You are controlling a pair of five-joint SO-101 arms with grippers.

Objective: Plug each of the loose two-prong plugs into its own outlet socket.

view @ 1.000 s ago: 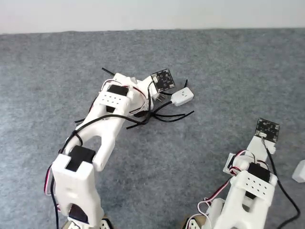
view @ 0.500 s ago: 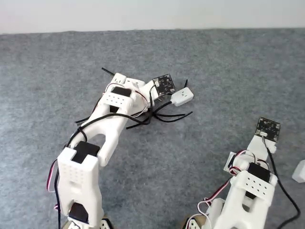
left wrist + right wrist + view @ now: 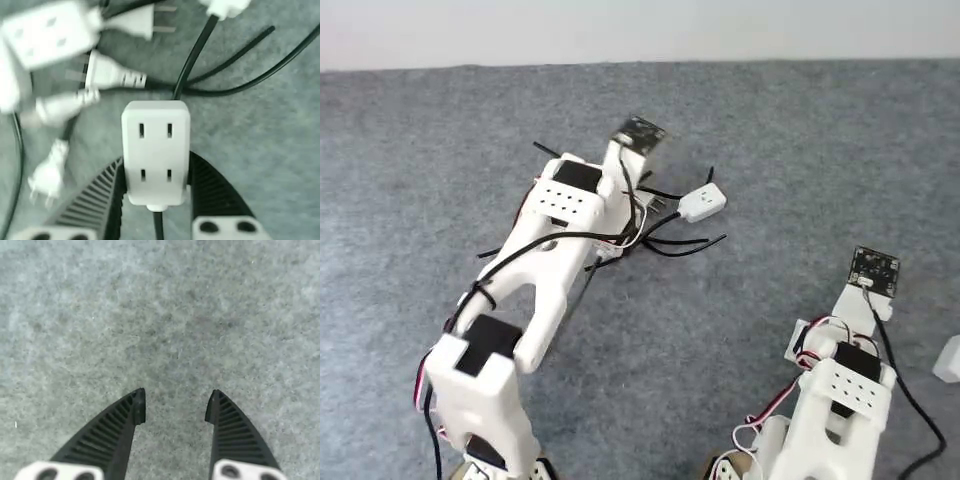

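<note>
The left gripper (image 3: 156,167) has its black ribbed fingers (image 3: 97,197) pinching the white rectangular plastic outlet block (image 3: 155,142) by its long sides. The block's face, with two pairs of slots, is turned toward the wrist camera, and its black cord runs out between the jaws. Whether the block rests on the grey carpet (image 3: 260,140) cannot be told.

Just beyond the block's far end lies a white two-prong plug on a black cable (image 3: 112,76). A second white two-prong plug (image 3: 134,21) lies farther beyond the block. A small white plug (image 3: 46,176) lies beside the block.

The right gripper (image 3: 177,399) hangs spread over bare carpet and holds nothing.

Step in hand, as judged: securing the socket; no plug is seated yet. The next move calls for the left gripper to carry the block away from the plugs and set it down on open carpet.
</note>
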